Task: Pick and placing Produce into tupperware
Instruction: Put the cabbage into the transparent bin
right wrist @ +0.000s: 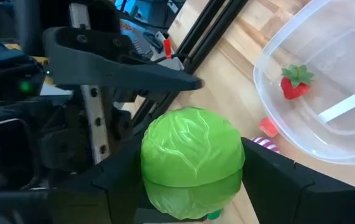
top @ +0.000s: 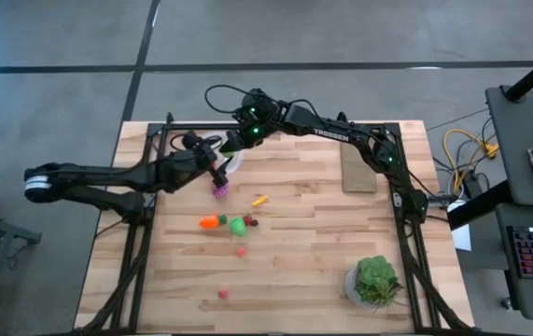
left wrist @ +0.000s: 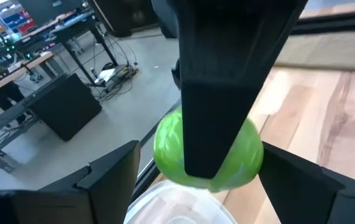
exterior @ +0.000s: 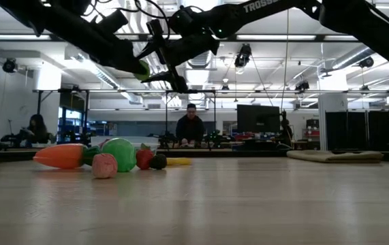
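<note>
Round green cabbage (right wrist: 193, 158), no long axis.

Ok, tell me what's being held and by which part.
The green ball, clamped across its middle by the right gripper; the left gripper flanks it too, contact unclear.

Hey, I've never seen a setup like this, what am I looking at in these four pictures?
Two dark robot arms work at a wooden table. One picture looks down from above, one looks level across the tabletop, and two come from cameras on the arms' wrists. The right gripper holds a green cabbage ball near a clear tub with a toy strawberry inside. The left gripper stands open around that ball. A carrot and another green ball lie loose.
</note>
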`<state>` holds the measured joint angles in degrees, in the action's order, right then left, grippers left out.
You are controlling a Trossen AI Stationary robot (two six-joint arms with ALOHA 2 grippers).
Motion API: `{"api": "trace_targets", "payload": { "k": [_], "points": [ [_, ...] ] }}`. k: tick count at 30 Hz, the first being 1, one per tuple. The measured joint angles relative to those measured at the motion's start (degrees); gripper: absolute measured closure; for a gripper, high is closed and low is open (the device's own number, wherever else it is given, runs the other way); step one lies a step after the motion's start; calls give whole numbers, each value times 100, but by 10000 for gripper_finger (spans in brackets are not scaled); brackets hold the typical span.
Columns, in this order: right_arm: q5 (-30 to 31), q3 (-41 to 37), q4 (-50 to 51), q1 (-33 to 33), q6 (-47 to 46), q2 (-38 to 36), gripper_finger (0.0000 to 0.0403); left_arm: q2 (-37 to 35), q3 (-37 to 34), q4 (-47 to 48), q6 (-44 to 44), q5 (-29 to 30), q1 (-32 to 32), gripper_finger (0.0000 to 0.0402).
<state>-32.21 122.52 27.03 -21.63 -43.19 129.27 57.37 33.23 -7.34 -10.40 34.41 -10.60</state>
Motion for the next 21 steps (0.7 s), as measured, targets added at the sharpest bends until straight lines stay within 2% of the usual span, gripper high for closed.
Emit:
{"api": "trace_targets", "payload": {
  "k": [14, 17, 21],
  "points": [
    [-90, 0, -20, -2, 16, 0, 170, 339, 181, -157, -130, -158, -214, 105],
    [-76, 0, -17, -2, 31, 0, 170, 339, 181, -114, -199, -174, -220, 118],
    [-75, 2, -28, -5, 70, 0, 170, 326, 181, -100, -201, -200, -220, 156]
  ]
}}
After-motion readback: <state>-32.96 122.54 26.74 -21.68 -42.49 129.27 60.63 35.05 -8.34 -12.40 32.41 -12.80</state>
